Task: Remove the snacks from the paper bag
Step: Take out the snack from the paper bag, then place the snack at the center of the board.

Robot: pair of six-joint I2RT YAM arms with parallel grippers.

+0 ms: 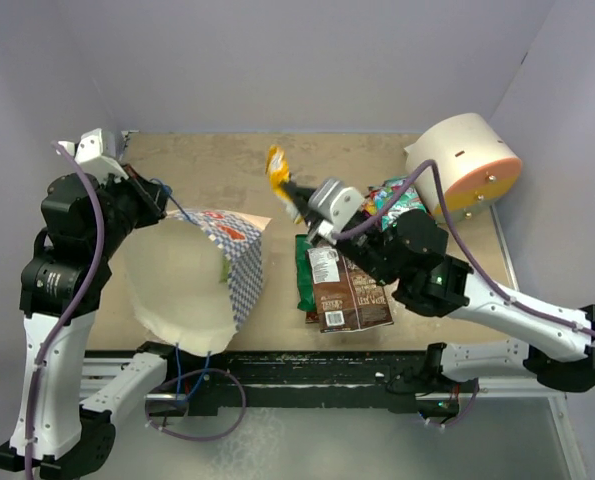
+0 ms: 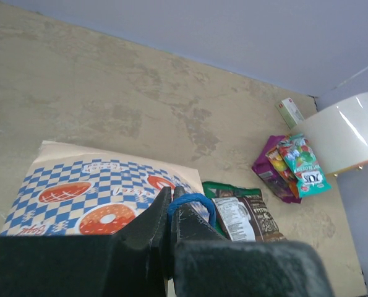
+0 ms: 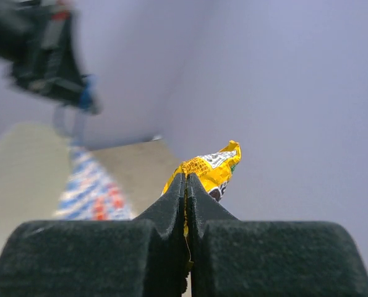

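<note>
Found the paper bag (image 1: 192, 275) at the near left of the table (image 1: 277, 320), mouth open, checkered side facing right. Noted the left claw (image 1: 160, 205) at its far rim, clamped shut on the blue string handle (image 2: 193, 201); seen in the left wrist and top external views. Recorded a brown bag (image 1: 342, 285) flat on a green bag just right of the paper bag. Observed the right claw (image 1: 299, 205) beyond, pinching a yellow-orange bar (image 1: 277, 170), well clear of the paper bag. Logged candy bags (image 2: 292, 164) beside a cream cylinder (image 1: 467, 165) at far right.
</note>
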